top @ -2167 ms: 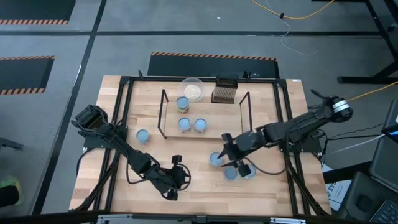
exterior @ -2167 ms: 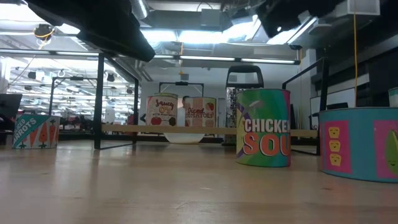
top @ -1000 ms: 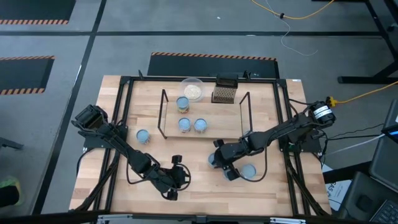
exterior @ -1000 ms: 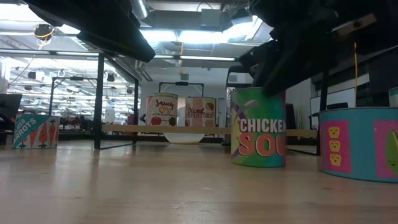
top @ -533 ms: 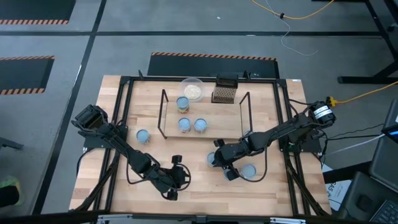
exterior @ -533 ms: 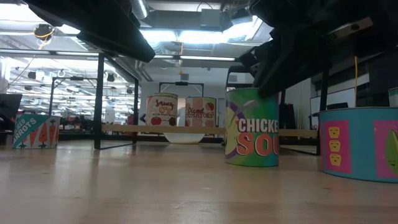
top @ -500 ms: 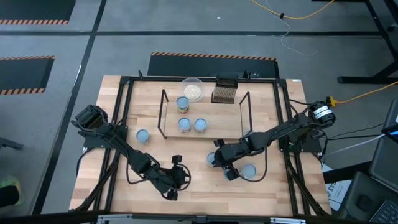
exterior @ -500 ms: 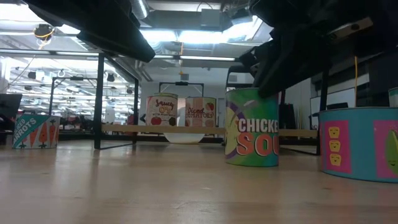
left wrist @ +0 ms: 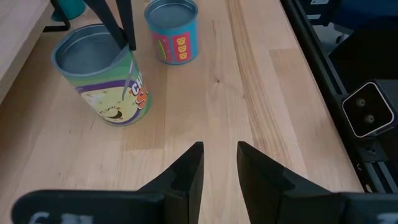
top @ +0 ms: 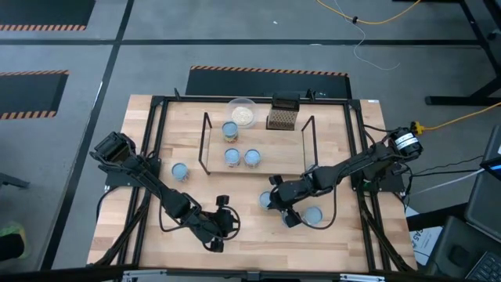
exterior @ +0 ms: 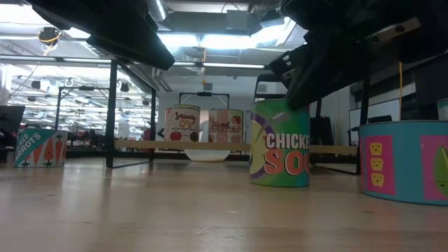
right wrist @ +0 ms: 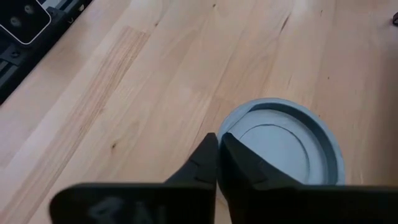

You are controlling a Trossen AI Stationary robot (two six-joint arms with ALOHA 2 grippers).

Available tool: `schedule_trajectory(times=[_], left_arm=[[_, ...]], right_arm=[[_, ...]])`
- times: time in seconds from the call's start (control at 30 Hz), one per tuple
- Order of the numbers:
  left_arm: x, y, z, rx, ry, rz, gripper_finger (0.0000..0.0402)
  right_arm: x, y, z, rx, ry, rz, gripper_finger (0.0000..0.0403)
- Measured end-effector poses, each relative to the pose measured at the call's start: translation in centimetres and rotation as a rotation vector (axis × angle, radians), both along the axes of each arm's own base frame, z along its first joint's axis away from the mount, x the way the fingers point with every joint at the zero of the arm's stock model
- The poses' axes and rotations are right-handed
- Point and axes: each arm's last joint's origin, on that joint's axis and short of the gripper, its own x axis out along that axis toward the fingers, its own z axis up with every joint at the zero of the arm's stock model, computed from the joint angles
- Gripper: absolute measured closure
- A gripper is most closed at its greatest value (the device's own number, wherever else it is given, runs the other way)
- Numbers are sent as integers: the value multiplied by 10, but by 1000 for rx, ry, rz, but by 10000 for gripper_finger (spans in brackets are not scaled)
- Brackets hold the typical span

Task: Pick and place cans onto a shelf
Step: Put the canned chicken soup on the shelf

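Note:
My right gripper (right wrist: 217,144) is shut on the rim of a green soup can (exterior: 280,143), which stands on the table right of centre (top: 267,199). A teal and pink can (top: 313,215) stands just right of it, and another can (top: 179,171) stands at the table's left. Three cans (top: 232,157) stand on the light-wood shelf (top: 274,153). Near the front edge, my left gripper (left wrist: 217,163) is open with nothing between its fingers (top: 221,222). My right gripper pinches the soup can's top rim (right wrist: 231,122) between its fingers, one finger outside the wall and one over the recessed top. The fingers (left wrist: 121,28) slant down onto the rim from above. The can's base is on the table.
A clear bowl (top: 242,112) and a dark mesh box (top: 282,116) stand behind the shelf at the far edge. Black frame rails (top: 362,157) run along the table's sides. Bare wood lies in front of my left gripper (left wrist: 261,93).
The soup can has slid a little toward the table's left edge with my right gripper at its rim. My left arm has kept still.

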Motion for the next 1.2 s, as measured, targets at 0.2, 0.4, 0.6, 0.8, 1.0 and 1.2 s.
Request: schedule_trajectory(times=[0.2, 0.4, 0.6, 0.8, 1.0, 1.2], left_arm=[[0, 0, 0, 0, 0, 0, 312], [0, 0, 0, 0, 0, 0, 312], [0, 0, 0, 0, 0, 0, 312], [0, 0, 0, 0, 0, -1, 312], [0, 0, 0, 0, 0, -1, 312], [0, 0, 0, 0, 0, -1, 312]], right_arm=[[0, 0, 0, 0, -1, 1, 392], [-4, -1, 6, 14, -2, 15, 392], [-10, -3, 24, 34, -47, 20, 395], [-18, -5, 46, 66, -107, 32, 393], [-26, -11, 72, 86, -177, 30, 395], [-22, -28, 117, 18, -177, 24, 394]])
